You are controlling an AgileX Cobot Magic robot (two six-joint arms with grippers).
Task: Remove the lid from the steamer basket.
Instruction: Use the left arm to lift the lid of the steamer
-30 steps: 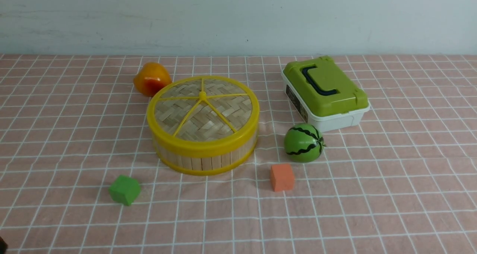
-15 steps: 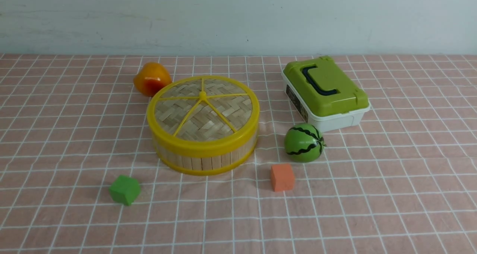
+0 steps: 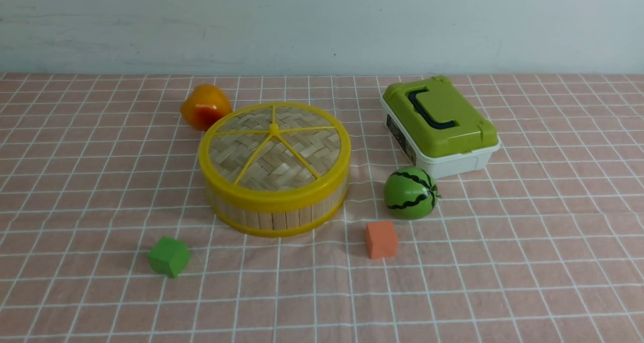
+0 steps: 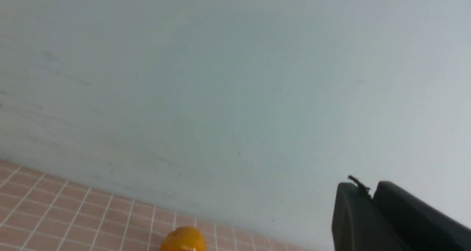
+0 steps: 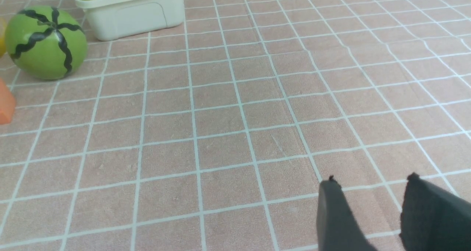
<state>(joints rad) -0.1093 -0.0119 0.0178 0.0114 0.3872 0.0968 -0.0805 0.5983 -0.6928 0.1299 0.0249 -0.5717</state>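
Note:
The woven bamboo lid (image 3: 274, 149) with yellow rim, spokes and centre knob sits closed on the steamer basket (image 3: 276, 215), a round tub of pale slats in the middle of the table. Neither gripper shows in the front view. In the left wrist view my left gripper (image 4: 369, 190) is shut and empty, its fingers pressed together and raised toward the wall, far from the basket. In the right wrist view my right gripper (image 5: 371, 183) is open and empty above the bare cloth, well right of the basket.
A white box with green lid (image 3: 440, 124) stands back right. A toy watermelon (image 3: 410, 192), also in the right wrist view (image 5: 46, 42), and an orange cube (image 3: 381, 239) lie right of the basket. A green cube (image 3: 168, 256) lies front left, an orange pepper (image 3: 204, 106) behind.
A dark bit of the left arm at the bottom left corner of the front view has left the picture. Nothing on the table has moved.

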